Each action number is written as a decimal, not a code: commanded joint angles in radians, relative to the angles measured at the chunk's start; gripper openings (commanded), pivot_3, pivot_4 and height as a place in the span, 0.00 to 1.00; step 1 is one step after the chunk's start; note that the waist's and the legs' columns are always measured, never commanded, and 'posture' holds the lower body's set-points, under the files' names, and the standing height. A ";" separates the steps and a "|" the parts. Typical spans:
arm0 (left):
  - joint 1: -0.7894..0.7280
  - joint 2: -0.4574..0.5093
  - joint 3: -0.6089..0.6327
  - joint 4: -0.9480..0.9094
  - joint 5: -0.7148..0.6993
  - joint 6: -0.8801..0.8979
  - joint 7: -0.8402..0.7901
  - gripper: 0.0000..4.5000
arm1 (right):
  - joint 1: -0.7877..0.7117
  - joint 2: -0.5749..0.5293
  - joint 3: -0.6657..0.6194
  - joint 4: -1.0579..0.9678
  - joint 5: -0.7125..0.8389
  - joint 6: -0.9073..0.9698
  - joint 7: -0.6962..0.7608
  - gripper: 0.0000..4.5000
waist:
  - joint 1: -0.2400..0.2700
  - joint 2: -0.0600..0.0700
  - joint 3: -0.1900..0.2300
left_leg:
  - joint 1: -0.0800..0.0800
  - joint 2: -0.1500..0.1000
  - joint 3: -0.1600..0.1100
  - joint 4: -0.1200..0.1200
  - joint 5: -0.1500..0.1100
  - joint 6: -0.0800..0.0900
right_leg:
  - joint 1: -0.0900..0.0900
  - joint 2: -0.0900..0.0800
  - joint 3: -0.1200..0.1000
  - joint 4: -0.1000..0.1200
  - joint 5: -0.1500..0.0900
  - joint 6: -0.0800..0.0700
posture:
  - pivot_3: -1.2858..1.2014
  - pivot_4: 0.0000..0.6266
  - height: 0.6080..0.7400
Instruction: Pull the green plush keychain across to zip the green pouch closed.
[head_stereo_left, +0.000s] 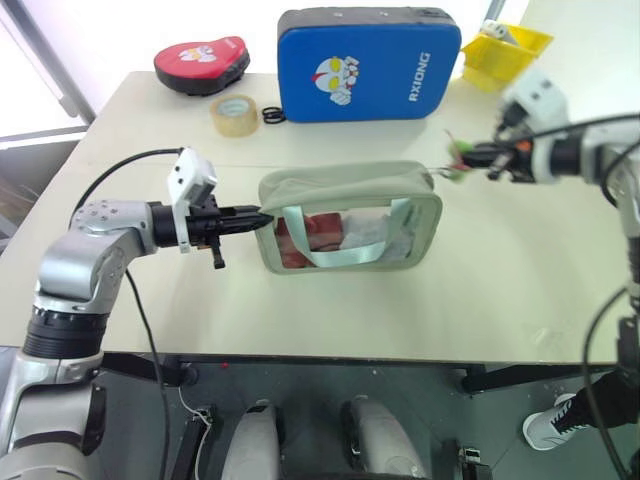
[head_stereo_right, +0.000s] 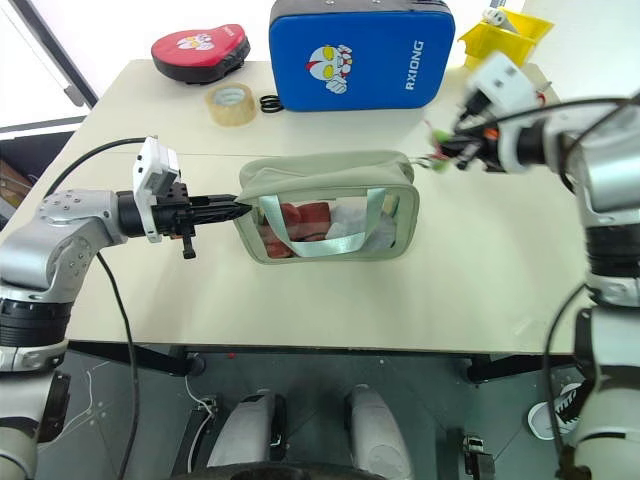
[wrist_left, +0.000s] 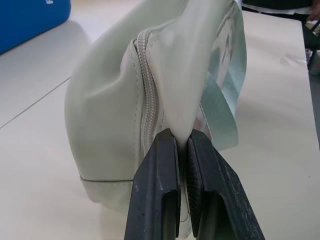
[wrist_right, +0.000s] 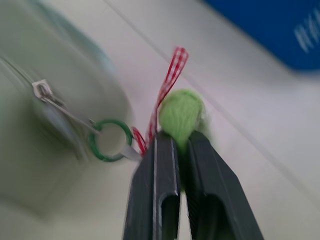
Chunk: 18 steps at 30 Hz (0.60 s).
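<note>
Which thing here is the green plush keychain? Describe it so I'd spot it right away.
Start at the green pouch mid-table. Off its right-hand end, the right gripper pinches the green plush keychain, a fuzzy lime-green lump. Unlike the smooth dark-green ring linking it to the zipper, it is furry, with a red-checked ribbon beside it.

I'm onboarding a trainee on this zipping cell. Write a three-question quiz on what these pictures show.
1. True or false: the right gripper is shut on the lime-green fuzzy plush keychain.
2. What do the left gripper fingers pinch?
A. the tan tape roll
B. the pale sage-green fabric pouch
C. the blue padded case
3. The yellow bin stands at the beige table's far ____ corner.

Key: 1 true; 2 B; 3 right.
</note>
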 joint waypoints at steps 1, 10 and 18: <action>0.019 0.021 0.021 -0.004 0.002 0.016 0.011 0.00 | 0.045 -0.072 -0.086 0.035 -0.056 -0.027 -0.090 0.02 | -0.014 0.001 0.000 | 0.000 0.000 0.000 0.000 0.000 0.000 | 0.000 0.000 0.000 0.001 0.000 0.000 | 0.52 0.24 0.98; 0.028 0.032 0.034 -0.025 -0.026 0.049 0.038 0.00 | 0.264 -0.008 -0.033 -0.119 -0.053 -0.011 -0.177 0.02 | -0.018 0.001 0.000 | 0.000 0.000 -0.002 0.001 0.001 0.001 | 0.001 0.000 -0.001 0.001 0.000 0.000 | 0.52 0.24 0.98; 0.043 0.036 0.049 -0.052 -0.059 0.079 0.067 0.00 | 0.147 0.032 -0.004 0.070 -0.156 -0.064 -0.334 0.02 | -0.016 0.001 0.000 | 0.002 0.000 -0.001 0.000 0.001 0.001 | 0.002 0.000 0.000 0.001 0.000 0.000 | 0.52 0.24 0.98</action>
